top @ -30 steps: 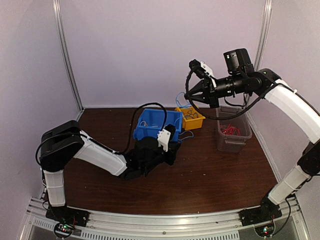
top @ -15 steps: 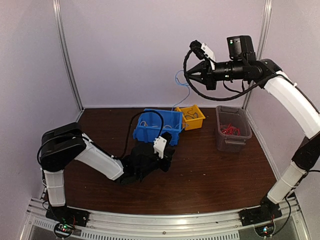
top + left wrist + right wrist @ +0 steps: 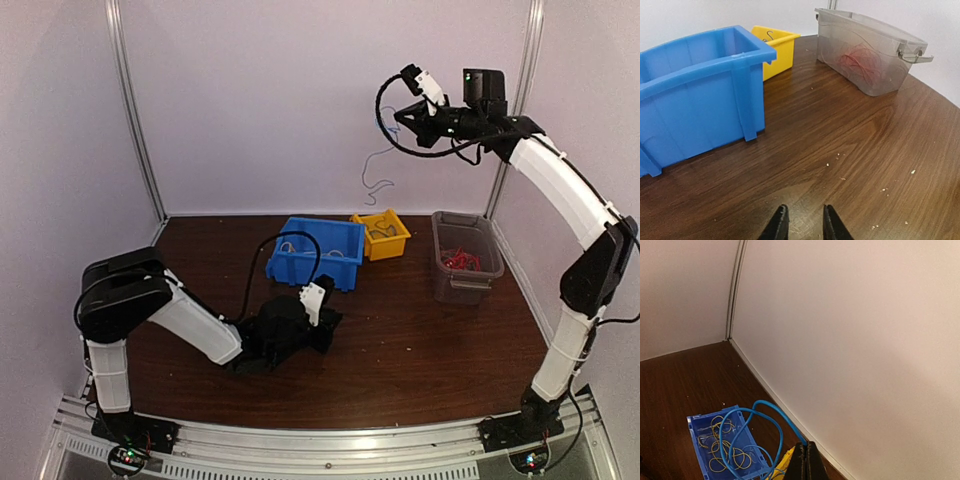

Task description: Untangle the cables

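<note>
1. One blue cable point(image 3: 374, 172) was pinched in the right gripper point(image 3: 400, 117), fingers closed on it; it dangled at the gripper's 7 o'clock, high above the bins.
2. Left gripper point(image 3: 803, 227) sat low over the table point(image 3: 865, 165), gap narrow, holding nothing.
3. Yellow cables point(image 3: 722, 442) lay in the blue bin point(image 3: 312, 250), at the left gripper's 12 o'clock; red cables point(image 3: 860, 60) lay in the clear container point(image 3: 870, 25).

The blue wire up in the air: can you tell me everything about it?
The blue wire is one thin, bendy strand, plastic-looking and bright blue. The right claw pinches its top end with shut fingers, high above the table. From there it hangs down to a curly, squiggly bottom end that dangles free, touching nothing else. In the right wrist view it bows out in big loops, with the blue bin of yellow wires far below it.
</note>
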